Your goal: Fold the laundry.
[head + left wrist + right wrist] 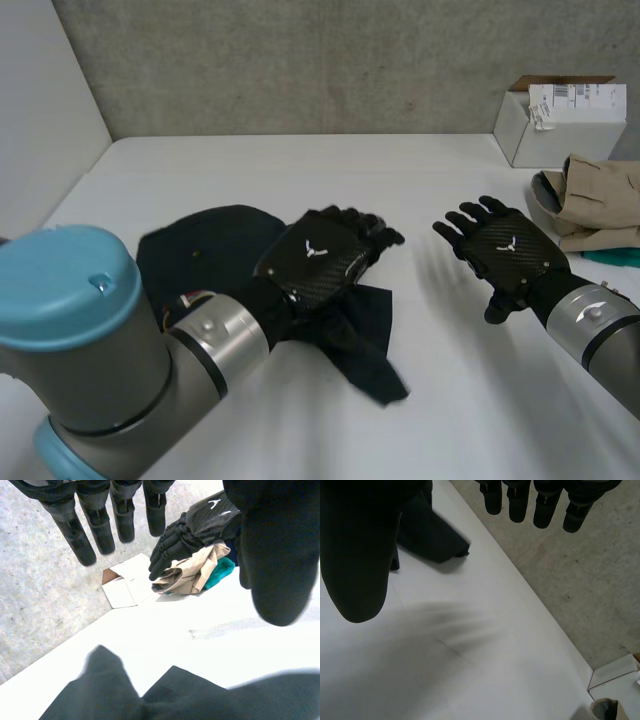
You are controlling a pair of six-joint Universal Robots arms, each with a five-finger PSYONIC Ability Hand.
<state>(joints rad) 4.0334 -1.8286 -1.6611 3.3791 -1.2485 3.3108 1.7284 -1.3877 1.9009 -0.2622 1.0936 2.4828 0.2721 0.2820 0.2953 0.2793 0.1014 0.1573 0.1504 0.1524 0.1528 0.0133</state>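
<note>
Lighting: bright, even and diffuse, with shadows falling close beneath things. White table (300,170): uniformly pale out to its far edge. Grey wall (300,60): mid-toned, evenly lit. Dark cloth (370,340): near-black, folds barely readable, with a narrow soft shadow under its raised edge in the right wrist view. Left hand (318,255), right hand (510,250): faint sheen on the woven backs. Beige garments (600,200) at the table's right edge: soft shadow beneath. Light-blue cap (60,290): dull highlight on top.
</note>
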